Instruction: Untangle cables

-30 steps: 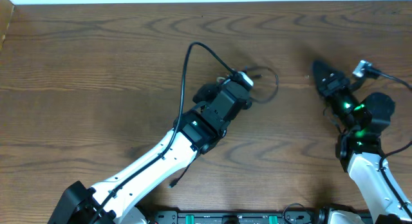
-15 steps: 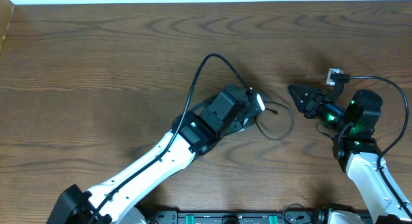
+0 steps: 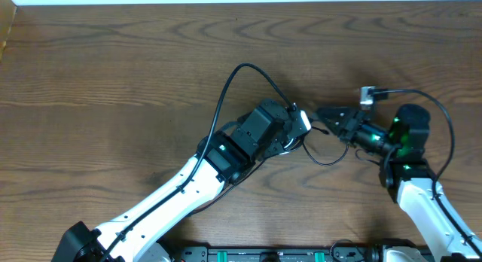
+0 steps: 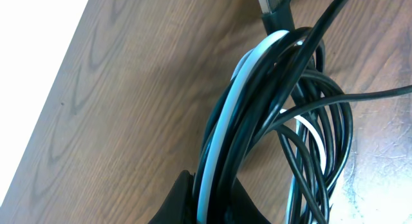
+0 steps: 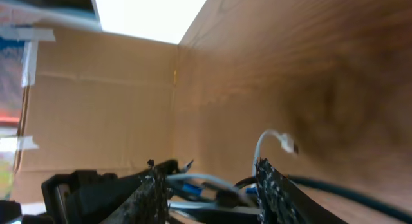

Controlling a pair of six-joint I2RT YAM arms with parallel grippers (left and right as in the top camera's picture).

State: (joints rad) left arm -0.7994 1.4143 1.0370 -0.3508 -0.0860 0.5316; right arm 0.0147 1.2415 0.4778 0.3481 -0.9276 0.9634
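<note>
The cables (image 4: 257, 121) are a small coil of thin black cords with one white cord, held up above the wooden table. My left gripper (image 4: 209, 201) is shut on one side of that coil, and a plug end (image 4: 273, 2) shows at the top. From overhead, the left gripper (image 3: 298, 129) holds the bundle at mid-table, with a loose black loop (image 3: 326, 156) trailing to its right. My right gripper (image 3: 324, 114) points left, its tips just beside the bundle. In the right wrist view its fingers (image 5: 154, 192) stand apart with the cables (image 5: 206, 188) between and beyond them. A white plug end (image 5: 288, 144) sticks up.
A thick black wire (image 3: 241, 68) arches from the left arm over the table. Another wire (image 3: 429, 100) loops behind the right wrist. A cardboard wall (image 5: 96, 108) stands past the table's left edge. Bare wooden table (image 3: 113, 104) extends to the left and back.
The right gripper has swung left and down from the back right towards the bundle, and its jaws have widened. The left gripper shifted the bundle slightly right, letting a black loop trail out.
</note>
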